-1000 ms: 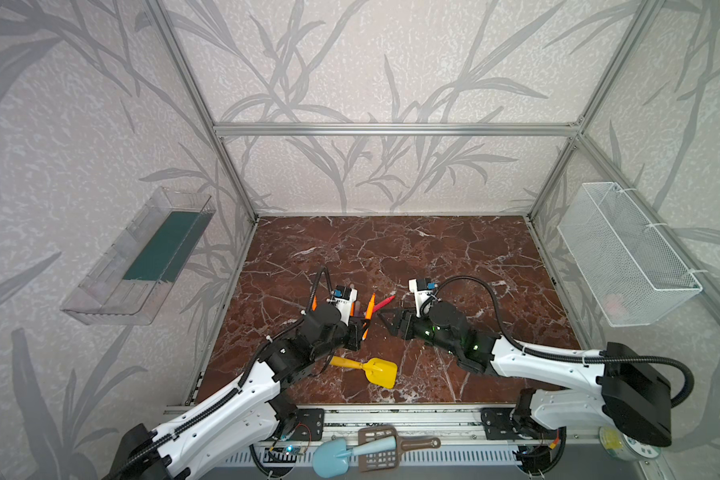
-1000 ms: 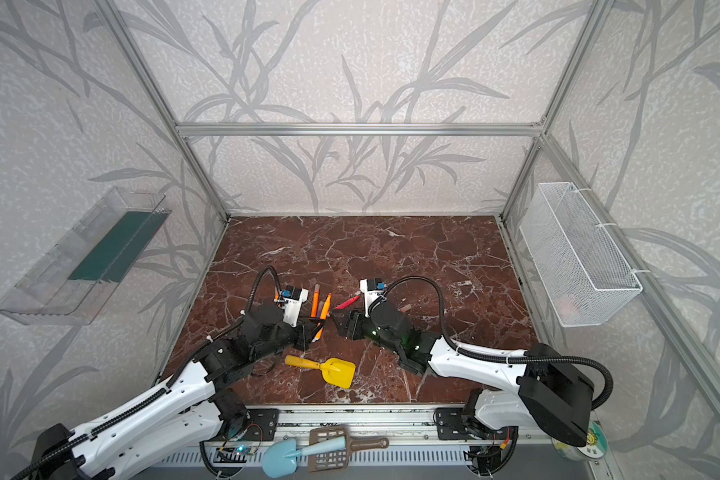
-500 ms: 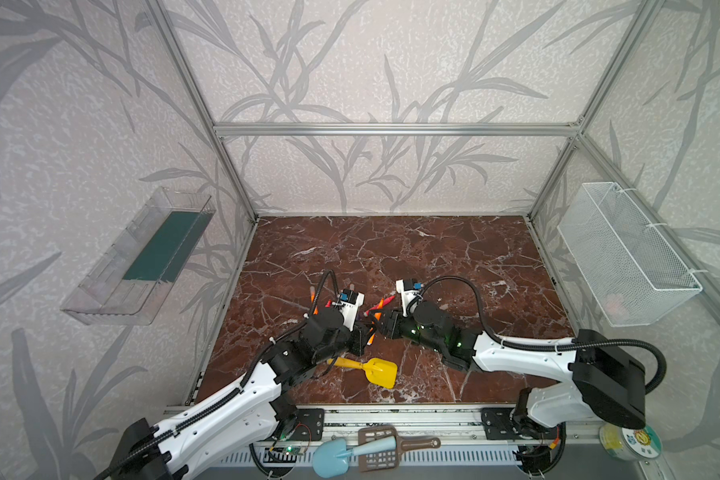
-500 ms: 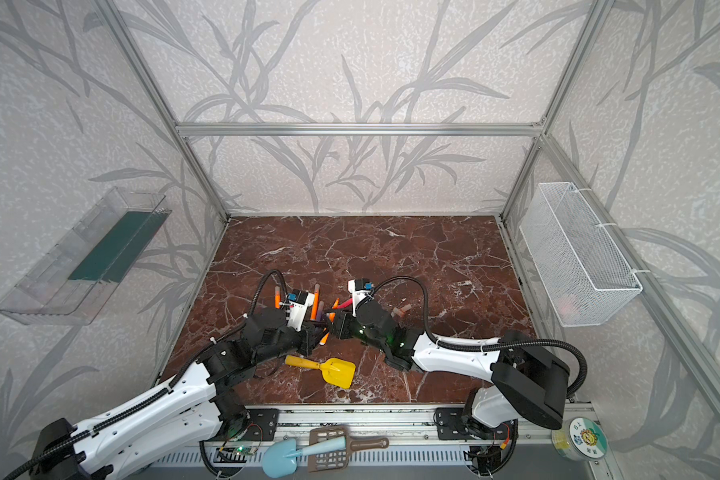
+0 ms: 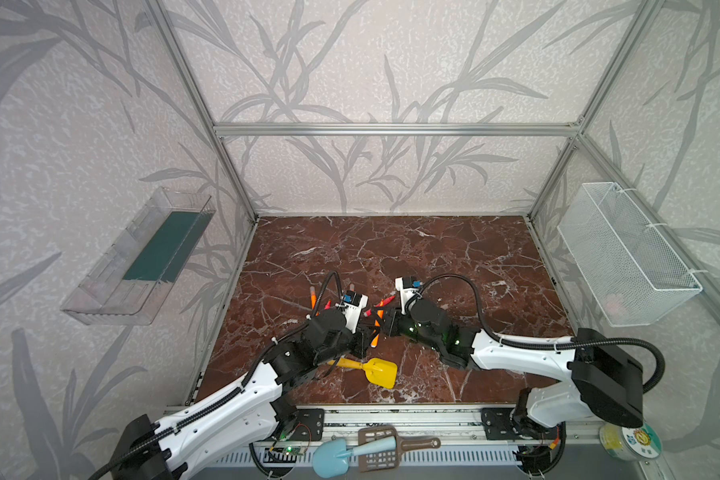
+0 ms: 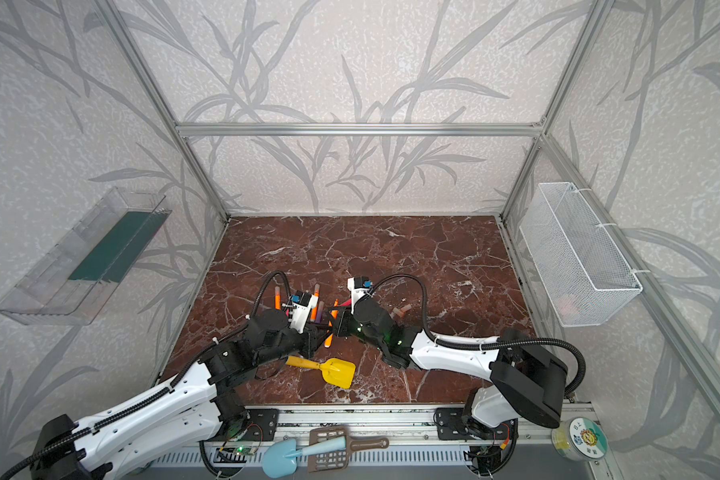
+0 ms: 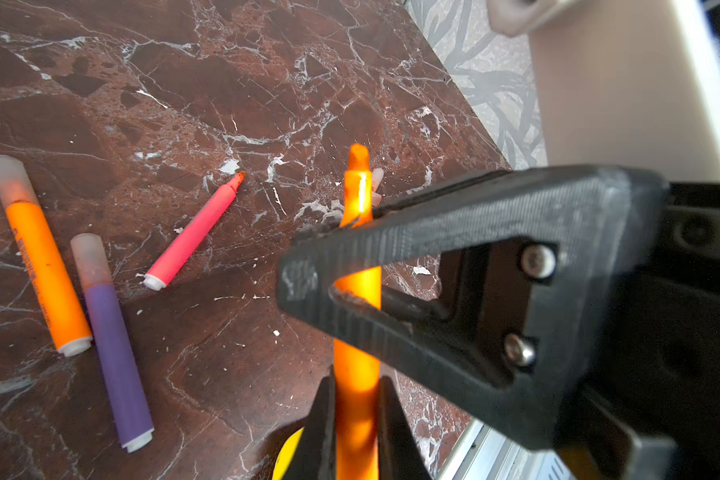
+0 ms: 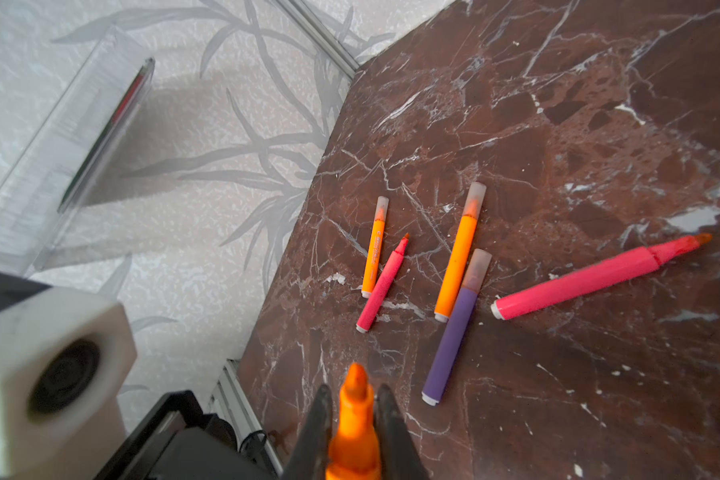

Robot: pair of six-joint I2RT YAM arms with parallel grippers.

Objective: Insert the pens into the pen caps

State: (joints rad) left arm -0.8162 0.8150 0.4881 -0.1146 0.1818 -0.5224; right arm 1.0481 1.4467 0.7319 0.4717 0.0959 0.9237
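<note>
Leaf-patterned walls point(image 5: 350, 62) enclose a red-brown marble tabletop point(image 5: 433, 249). A clear tray point(image 5: 142, 257) hangs on the left wall. Reaching in from the left, the left end effector point(image 7: 356, 386) is pressed tight on the lower barrel of an uncapped orange pen point(image 7: 357, 291). In both top views this pen sits between the two arms, near the front middle of the tabletop.

Just beyond it, the right wrist view shows more pens lying flat. A leftmost orange pen point(image 8: 373, 253), capped, has a bare-tipped red-pink pen point(image 8: 381, 286) touching it at an angle. A second capped orange pen point(image 8: 458, 262) lies side by side with a capped purple pen point(image 8: 454, 332). Another red-pink pen point(image 8: 595, 278) lies apart from these, its tip also bare.

A yellow toy shovel point(image 5: 375, 370) lies near the front edge, in front of both end effectors. The right end effector point(image 8: 352, 399) meets the left one at the middle and pinches the same uncapped orange pen just behind its bare tip. Right of that wrist, loose pale pen caps point(image 6: 405, 308) lie on the marble in a top view. A white wire basket point(image 5: 624, 257) hangs on the right wall.
</note>
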